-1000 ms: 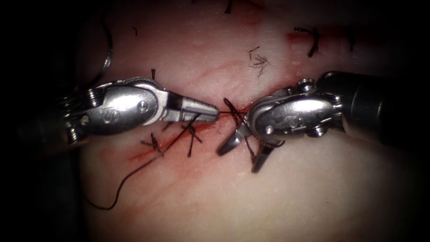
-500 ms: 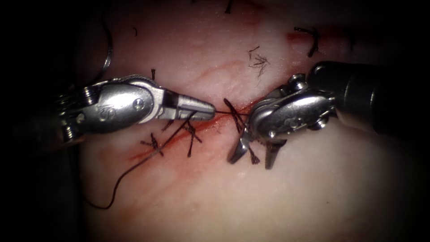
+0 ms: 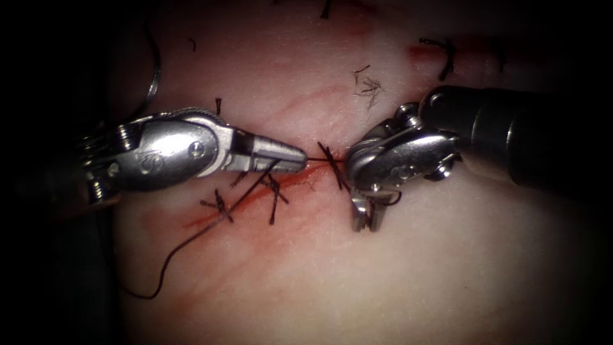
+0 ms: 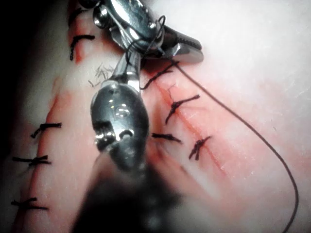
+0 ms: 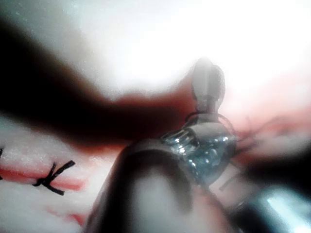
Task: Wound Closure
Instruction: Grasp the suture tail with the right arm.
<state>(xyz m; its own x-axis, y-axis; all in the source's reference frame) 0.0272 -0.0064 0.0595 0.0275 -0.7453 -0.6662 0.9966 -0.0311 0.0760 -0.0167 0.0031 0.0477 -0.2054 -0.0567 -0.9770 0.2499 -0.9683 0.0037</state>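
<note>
The cut [image 3: 255,191] runs slantwise across the tissue [image 3: 383,281], with red fluid along it. My left tool [image 3: 303,158] lies left of the newest stitch [image 3: 332,163], its jaws shut on a short taut thread [image 3: 316,159] leading to that stitch. My right tool [image 3: 365,220] points down just right of the cut, jaws shut on the dark strand [image 3: 345,182] hanging from the same stitch. A thin curved grey arc [image 3: 154,76], seemingly the needle, lies free at the tissue's left edge. In the left wrist view the left tool [image 4: 127,68] meets the right tool [image 4: 167,43]. The right tool [image 5: 208,82] looks shut.
Tied stitches [image 3: 220,206] [image 3: 274,191] cross the cut further left. A long loose thread [image 3: 166,275] trails from the left tool's jaws toward the lower left. Cut thread ends [image 3: 370,86] and an older stitch [image 3: 447,57] lie on the far tissue. Another stitched row [image 4: 39,160] is visible in the left wrist view.
The right tool's jaws stood wide open around the hanging strand and have closed on it, while its wrist shifted left and up. The left tool has drawn back slightly left, still gripping its thread.
</note>
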